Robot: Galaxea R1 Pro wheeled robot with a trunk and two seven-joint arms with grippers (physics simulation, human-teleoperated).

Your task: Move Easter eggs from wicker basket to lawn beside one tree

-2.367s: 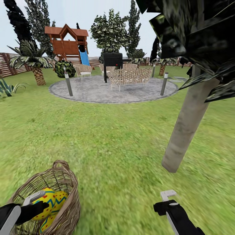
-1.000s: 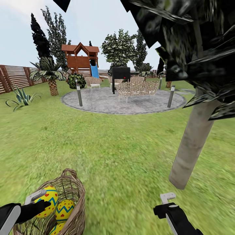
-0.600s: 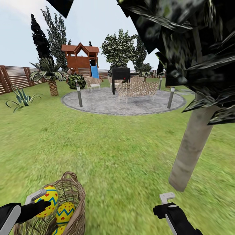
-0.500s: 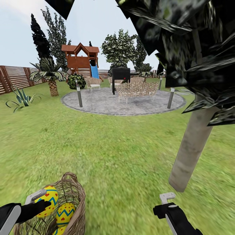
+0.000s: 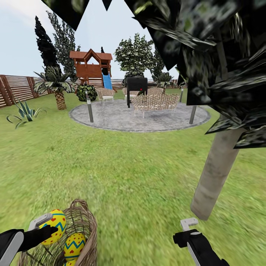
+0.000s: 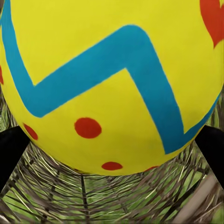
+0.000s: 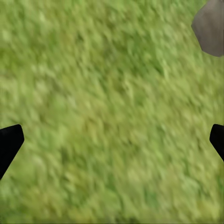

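At the far left of the head view my left claw [image 5: 46, 225] is closed around one Easter egg [image 5: 53, 226], holding it just above the rim of the wicker basket [image 5: 83, 221]. In the left wrist view this egg [image 6: 112, 84] is very close to the camera, with its blue zigzag band and red dots, and the woven inside of the basket [image 6: 93, 196] is under it. A second egg [image 5: 75, 246] lies inside the basket, and under it I see a small yellow part of a third egg [image 5: 70, 263] at the bottom edge of the view. The basket stands on the lawn [image 5: 140, 173]. Further to the right, my right claw [image 5: 189, 224] hangs over the grass with nothing in it; in the right wrist view its fingertips [image 7: 9, 144] stand wide apart at the two edges, with grass [image 7: 107, 107] between them. The tree [image 5: 218, 166] stands near this claw, its pale trunk leaning, its dark crown overhead. The foot of the trunk [image 7: 211, 28] appears in the right wrist view.
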